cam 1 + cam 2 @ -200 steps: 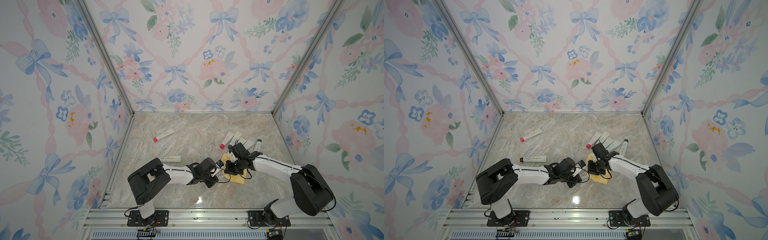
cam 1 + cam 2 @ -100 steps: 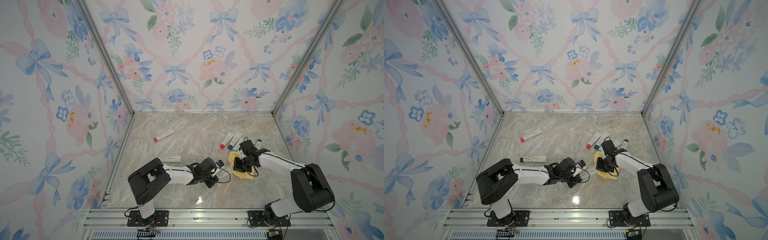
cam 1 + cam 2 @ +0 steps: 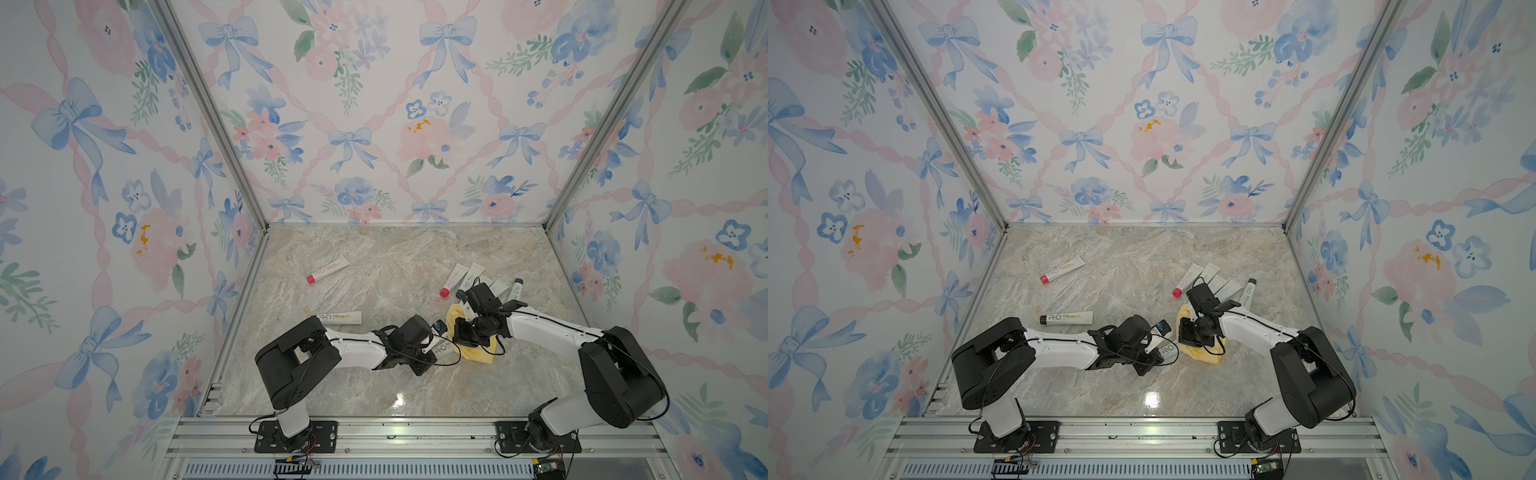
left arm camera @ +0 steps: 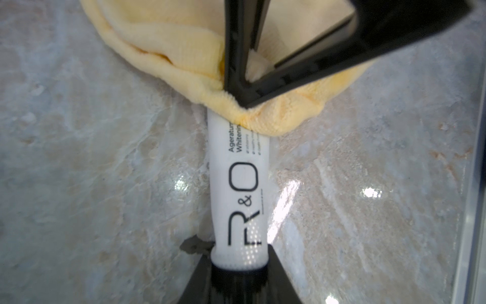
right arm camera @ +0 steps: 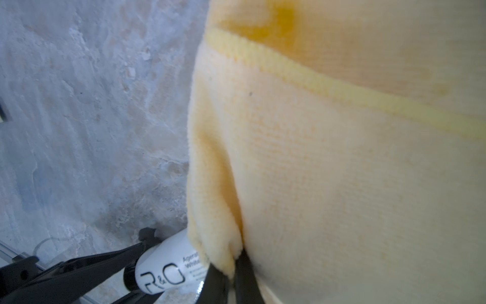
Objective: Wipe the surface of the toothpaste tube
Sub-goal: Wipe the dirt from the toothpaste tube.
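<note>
A white toothpaste tube point(image 4: 239, 184) printed R&O lies low over the marble floor near the front middle, showing in both top views point(image 3: 441, 350) point(image 3: 1168, 350). My left gripper point(image 4: 239, 279) is shut on its black cap end point(image 3: 428, 356). My right gripper point(image 5: 231, 276) is shut on a fold of a yellow cloth point(image 5: 342, 158), its fingertips point(image 4: 244, 102) pressing the cloth onto the tube's far end. The cloth point(image 3: 478, 353) point(image 4: 163, 44) hides that end; the printed half point(image 5: 163, 271) stays bare.
Other tubes lie about: a red-capped one point(image 3: 328, 271) at the back left, a black-capped one point(image 3: 338, 318) beside the left arm, and a fanned group point(image 3: 469, 278) with one more point(image 3: 517, 289) behind the right gripper. Patterned walls close in three sides.
The right gripper drew the cloth away to the right off the tube, then came back left onto it. The left gripper and tube have stayed put.
</note>
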You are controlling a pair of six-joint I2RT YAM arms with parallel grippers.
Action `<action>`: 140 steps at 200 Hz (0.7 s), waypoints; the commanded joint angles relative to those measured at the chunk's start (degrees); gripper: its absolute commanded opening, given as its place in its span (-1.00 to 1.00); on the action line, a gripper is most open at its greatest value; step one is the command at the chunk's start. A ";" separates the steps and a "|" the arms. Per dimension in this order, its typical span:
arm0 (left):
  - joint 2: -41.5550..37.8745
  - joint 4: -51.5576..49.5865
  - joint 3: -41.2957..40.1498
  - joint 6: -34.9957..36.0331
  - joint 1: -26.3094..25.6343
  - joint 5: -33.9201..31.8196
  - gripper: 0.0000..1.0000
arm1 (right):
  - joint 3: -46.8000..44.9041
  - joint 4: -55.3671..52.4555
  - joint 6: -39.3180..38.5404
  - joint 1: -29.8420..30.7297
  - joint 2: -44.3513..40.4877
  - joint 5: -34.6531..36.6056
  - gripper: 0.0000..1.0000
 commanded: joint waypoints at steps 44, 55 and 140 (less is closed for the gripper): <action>0.65 -2.89 -1.43 0.71 -0.24 -0.21 -0.50 | -1.47 -5.88 -3.31 -2.90 1.66 2.04 -0.86; 0.45 -2.88 -1.56 0.76 -0.22 -0.37 -0.50 | -0.81 -7.62 -4.69 -4.66 1.30 5.31 -0.86; 0.49 -2.87 -1.57 0.74 -0.20 -0.64 -0.50 | -0.68 -5.66 -4.53 -5.19 0.80 2.89 -0.86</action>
